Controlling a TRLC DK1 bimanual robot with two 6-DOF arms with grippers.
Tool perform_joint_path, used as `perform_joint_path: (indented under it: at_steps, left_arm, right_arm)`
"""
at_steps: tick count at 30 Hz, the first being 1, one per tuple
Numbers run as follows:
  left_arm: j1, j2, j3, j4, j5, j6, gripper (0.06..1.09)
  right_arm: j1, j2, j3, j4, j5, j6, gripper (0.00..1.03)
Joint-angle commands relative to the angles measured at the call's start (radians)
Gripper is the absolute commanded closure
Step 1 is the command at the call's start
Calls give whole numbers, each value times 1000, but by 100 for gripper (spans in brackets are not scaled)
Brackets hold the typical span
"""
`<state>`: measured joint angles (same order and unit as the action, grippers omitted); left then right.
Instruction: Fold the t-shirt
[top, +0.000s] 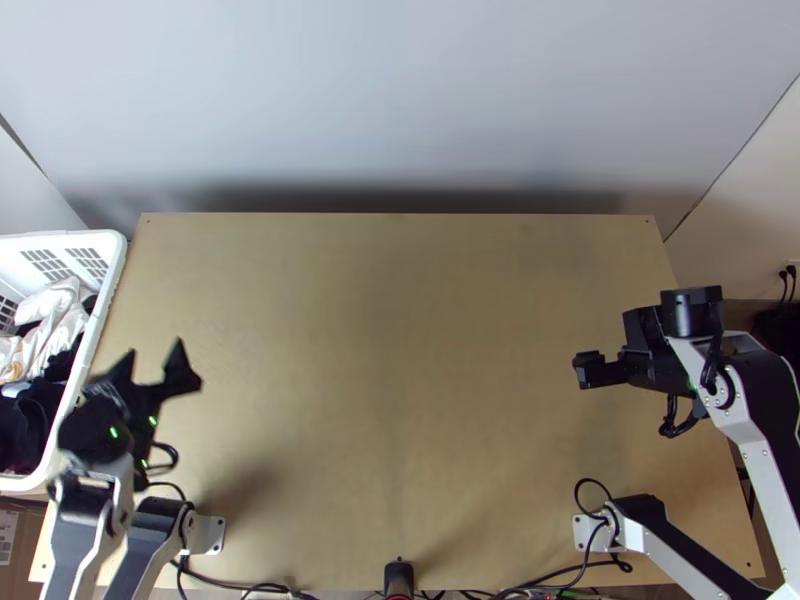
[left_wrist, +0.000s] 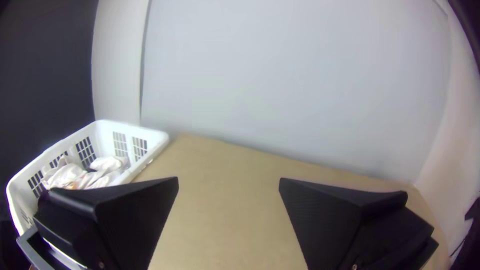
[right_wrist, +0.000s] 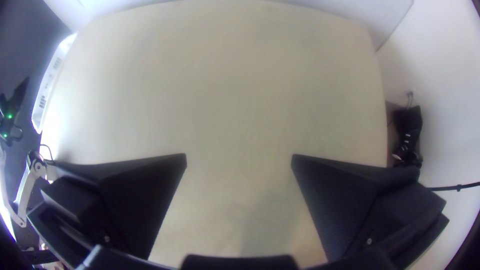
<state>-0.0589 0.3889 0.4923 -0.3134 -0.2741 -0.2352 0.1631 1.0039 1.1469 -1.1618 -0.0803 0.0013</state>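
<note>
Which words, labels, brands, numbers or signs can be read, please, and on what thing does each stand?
No text can be read.
Pale label on the brown box, top view's lower left: too small to read.
Orange mark on the white cloth in the basket: too small to tell whether it is print.

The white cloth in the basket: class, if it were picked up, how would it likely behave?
The white cloth would probably hang limp, since it lies bunched in soft folds. Being fabric, it is unlikely to roll or break. It might drag on the dark cloth lying against it.
</note>
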Motion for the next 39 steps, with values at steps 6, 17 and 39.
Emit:
perform_joint_path:
  at_steps: [6, 17, 39]
  left_arm:
    - [392, 499, 439, -43, -2, -113, 10]
    - [734, 815, 658, -128, 10, -242, 10]
    - [1039, 1699, 1306, -357, -68, 304, 11]
  right_arm:
    - [4, -45, -39, -10, -4, -15, 5]
    - [24, -54, -79, -7, -4, -26, 5]
    - [21, -37, -104, 14, -3, -37, 5]
